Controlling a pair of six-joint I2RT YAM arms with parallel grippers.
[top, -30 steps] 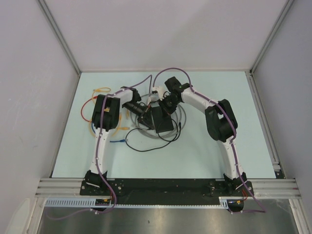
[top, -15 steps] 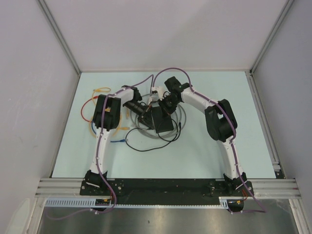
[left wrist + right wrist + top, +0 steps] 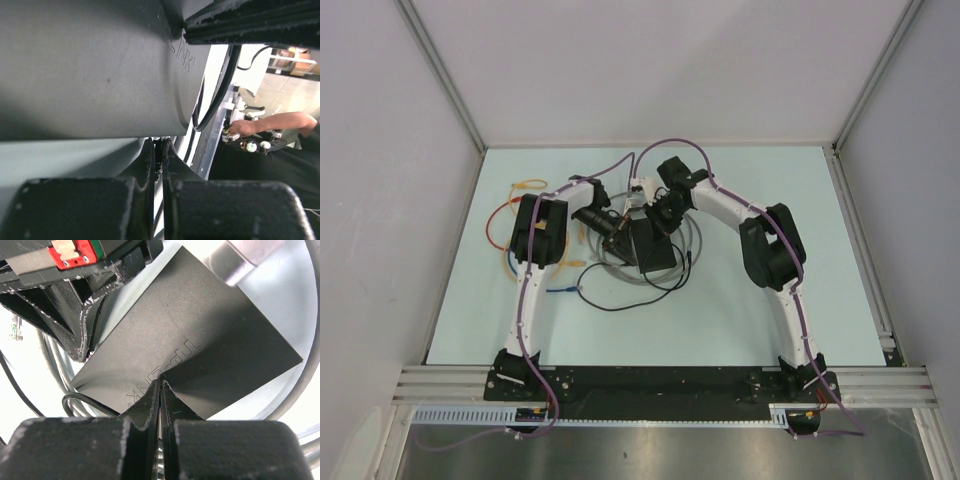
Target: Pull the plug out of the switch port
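The switch [image 3: 656,254] is a flat black box lying mid-table on a coil of grey cable. It fills the left wrist view [image 3: 90,65] and the right wrist view [image 3: 215,335]. My left gripper [image 3: 620,238] is at the switch's left edge. In its own view [image 3: 158,148] the fingers are nearly together, with a thin dark piece, seemingly the plug, pinched between the tips. My right gripper [image 3: 659,217] is shut and empty, and its tips [image 3: 161,382] press on the switch's top. The left gripper's fingers [image 3: 82,345] show beside the switch's corner. The sockets are hidden.
Orange and yellow cables [image 3: 512,215] lie at the far left. A blue-tipped cable [image 3: 562,290] and a thin black cable [image 3: 620,303] lie in front of the switch. A grey coil [image 3: 693,236] lies around the switch. A loose clear plug [image 3: 15,330] rests on the table. Walls close three sides.
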